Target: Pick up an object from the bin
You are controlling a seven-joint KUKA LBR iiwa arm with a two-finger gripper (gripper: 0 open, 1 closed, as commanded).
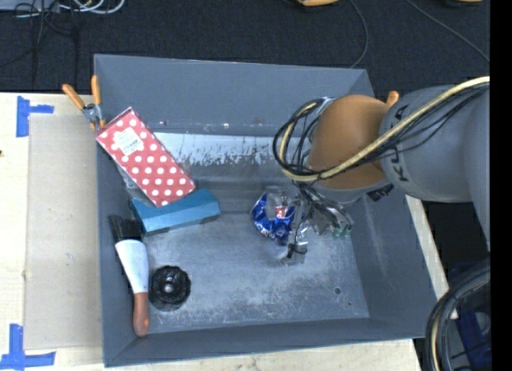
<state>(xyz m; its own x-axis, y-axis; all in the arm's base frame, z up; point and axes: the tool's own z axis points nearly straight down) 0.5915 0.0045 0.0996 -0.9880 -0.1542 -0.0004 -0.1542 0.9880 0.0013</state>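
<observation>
A crumpled blue and white wrapper [270, 216] is seen right of the bin's middle, lying on the floor just left of the gripper [298, 246]. The gripper is lowered close to the floor at the wrapper's right edge. Whether the jaws are spread or pressed together cannot be told, as they are lost among cables and shadow. The wrist above is capped by an orange cover [344, 149] looped with black and yellow cables.

The grey metal bin [240, 81] is marked with whitish scuffs over its floor and along the foot of its back wall. Beyond it a dark floor [200, 9] strewn with cables is seen.

Well apart to the left, a red box with white dots [144, 156] is leaned towards the left wall, its lower end resting upon a blue block [176, 211]. In the front left corner a brush [132, 269] with black bristles is laid, and a black round thing [170, 286] is set just beside it.
</observation>
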